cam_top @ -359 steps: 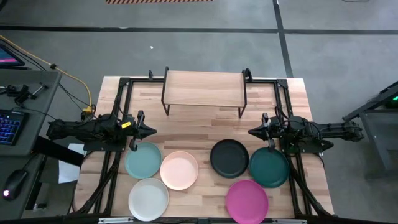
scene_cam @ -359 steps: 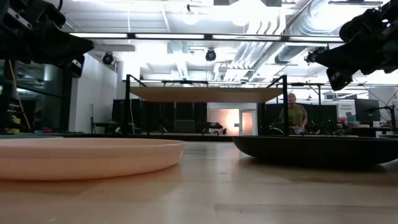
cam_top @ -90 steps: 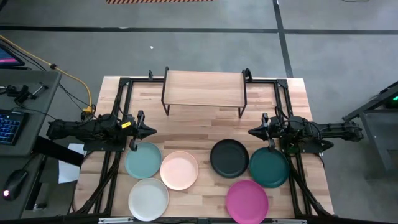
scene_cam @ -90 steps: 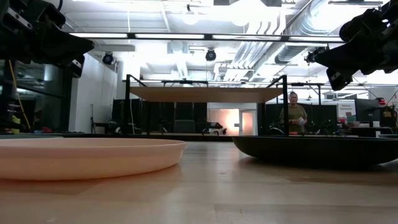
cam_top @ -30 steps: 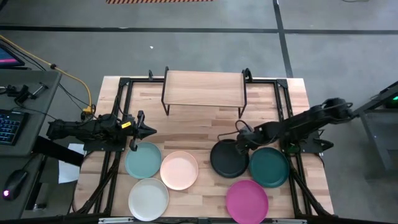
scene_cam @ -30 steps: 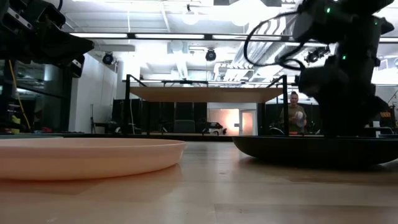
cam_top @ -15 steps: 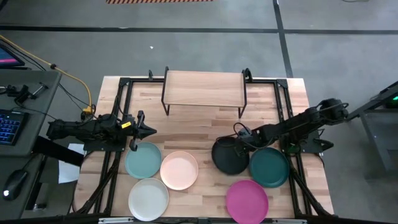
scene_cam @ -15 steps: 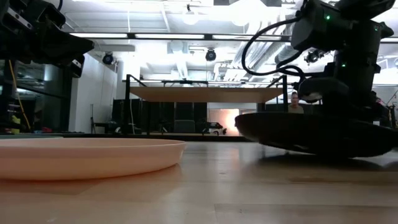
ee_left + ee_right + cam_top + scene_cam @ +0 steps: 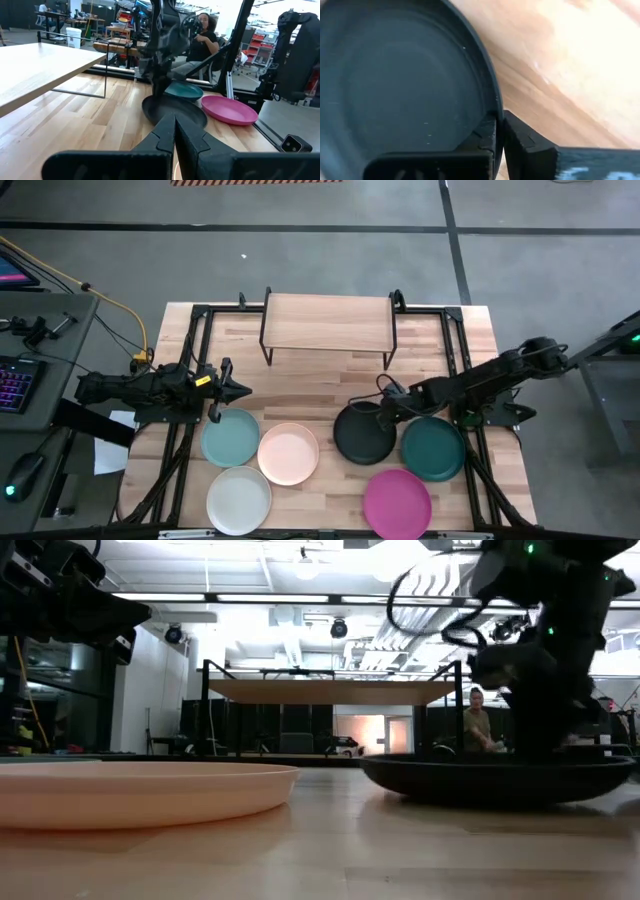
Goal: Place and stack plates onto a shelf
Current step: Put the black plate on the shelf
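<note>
Right tool pinches the black plate's rim

The right tool [image 9: 383, 417], fingers closed on the far-right rim of the black plate [image 9: 360, 435], holds it low on the desk [image 9: 310, 395]. The plate looks stiff, light and slick-edged; the thin rim is the only hold. The left tool [image 9: 238, 390] waits, fingers together, empty.

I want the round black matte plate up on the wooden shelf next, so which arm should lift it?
Right. The right gripper is pinched shut on the round black matte plate's rim, while the left gripper waits shut beside the light teal plate.
</note>
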Controlling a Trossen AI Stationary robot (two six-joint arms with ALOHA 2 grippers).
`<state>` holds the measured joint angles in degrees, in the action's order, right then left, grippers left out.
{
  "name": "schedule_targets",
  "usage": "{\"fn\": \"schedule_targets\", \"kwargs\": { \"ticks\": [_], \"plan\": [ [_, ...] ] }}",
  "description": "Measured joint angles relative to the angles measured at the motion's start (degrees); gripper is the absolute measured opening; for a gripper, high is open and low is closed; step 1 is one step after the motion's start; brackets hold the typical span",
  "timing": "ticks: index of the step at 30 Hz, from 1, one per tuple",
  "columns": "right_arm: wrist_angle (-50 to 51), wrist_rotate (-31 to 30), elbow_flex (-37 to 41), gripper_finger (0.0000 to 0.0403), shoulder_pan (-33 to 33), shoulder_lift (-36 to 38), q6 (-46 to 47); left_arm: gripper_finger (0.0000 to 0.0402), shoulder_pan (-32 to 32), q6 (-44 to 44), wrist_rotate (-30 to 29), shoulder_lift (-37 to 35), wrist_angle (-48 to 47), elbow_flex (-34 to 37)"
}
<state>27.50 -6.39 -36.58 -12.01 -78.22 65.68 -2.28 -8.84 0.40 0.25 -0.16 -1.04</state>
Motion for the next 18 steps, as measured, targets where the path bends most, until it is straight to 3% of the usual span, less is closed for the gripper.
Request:
{"fn": "schedule_targets", "kwargs": {
  "ticks": [11, 18],
  "plan": [
    [-1.9, -2.0, 0.0, 0.0000, 0.1, 16.2, -5.6, 0.0001, 0.0, 0.0, 0.0, 0.0, 0.0, 0.0],
    [-7.1, -6.0, -0.1, 0.0000, 0.1, 21.6, -4.6, 0.0001, 0.0, 0.0, 0.0, 0.0, 0.0, 0.0]
  ]
}}
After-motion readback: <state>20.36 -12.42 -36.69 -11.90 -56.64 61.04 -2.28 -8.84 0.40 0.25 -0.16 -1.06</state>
